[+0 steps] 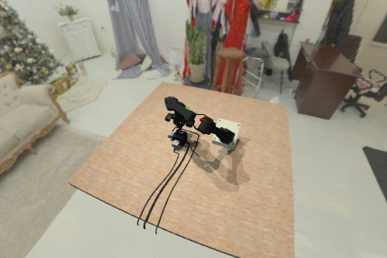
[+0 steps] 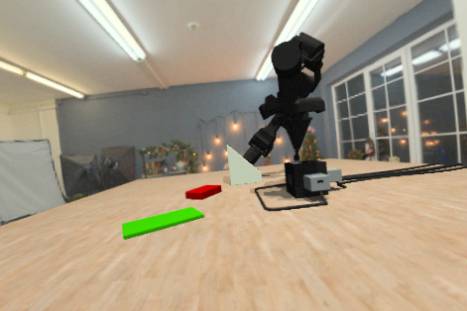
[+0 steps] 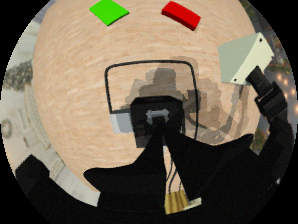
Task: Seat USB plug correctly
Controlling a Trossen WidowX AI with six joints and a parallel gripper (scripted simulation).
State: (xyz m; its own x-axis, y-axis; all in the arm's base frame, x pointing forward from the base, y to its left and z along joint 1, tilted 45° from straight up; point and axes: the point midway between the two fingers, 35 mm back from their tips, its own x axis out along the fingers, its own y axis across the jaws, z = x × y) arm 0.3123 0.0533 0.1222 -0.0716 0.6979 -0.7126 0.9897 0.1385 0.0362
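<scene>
The black power cube (image 1: 179, 138) (image 2: 295, 181) (image 3: 140, 108) stands on the table with its top socket facing up. My gripper (image 2: 296, 149) (image 3: 161, 130) points down just above it and is shut on the small black USB plug (image 2: 296, 156), which stands upright at the cube's top. A light grey outline shows around the socket in the wrist view. The fingertips hide most of the plug, so its way round and depth cannot be told. In the top view the arm hides the fingertips.
Grey plugs (image 1: 176, 144) (image 2: 316, 182) (image 3: 121, 123) sit in the cube's sides. A black cable (image 2: 263, 201) (image 3: 107, 87) loops around it; others run off the table edge. A green block (image 2: 163, 223) (image 3: 108, 12), a red block (image 2: 203, 192) (image 3: 181, 15) and a pale wedge (image 2: 241, 171) (image 3: 239, 56) stand nearby.
</scene>
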